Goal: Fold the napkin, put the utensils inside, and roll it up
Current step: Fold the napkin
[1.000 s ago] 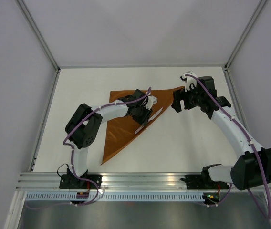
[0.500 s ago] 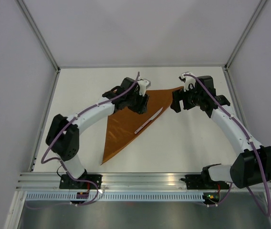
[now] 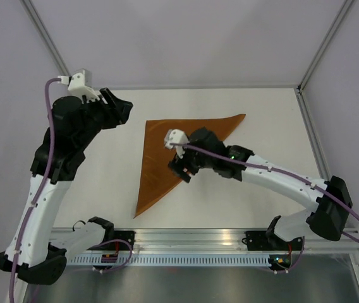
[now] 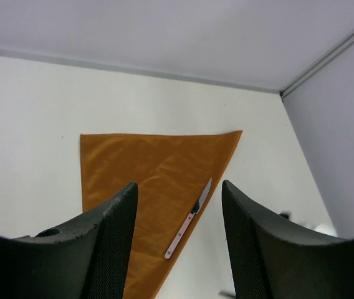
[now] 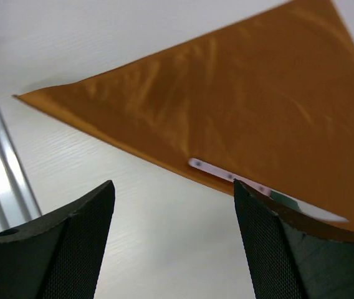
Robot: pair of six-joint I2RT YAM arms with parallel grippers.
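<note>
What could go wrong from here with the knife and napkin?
The knife lies right along the long edge of the napkin, so a nudge from the open right gripper could slide it off the cloth. The left gripper is up off the cloth, so rolling one-handed may drag the napkin or undo the fold.

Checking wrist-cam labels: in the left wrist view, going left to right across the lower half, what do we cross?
Pincer finger → knife → other pincer finger. The napkin overlaps the first two, so it gets no slot.
</note>
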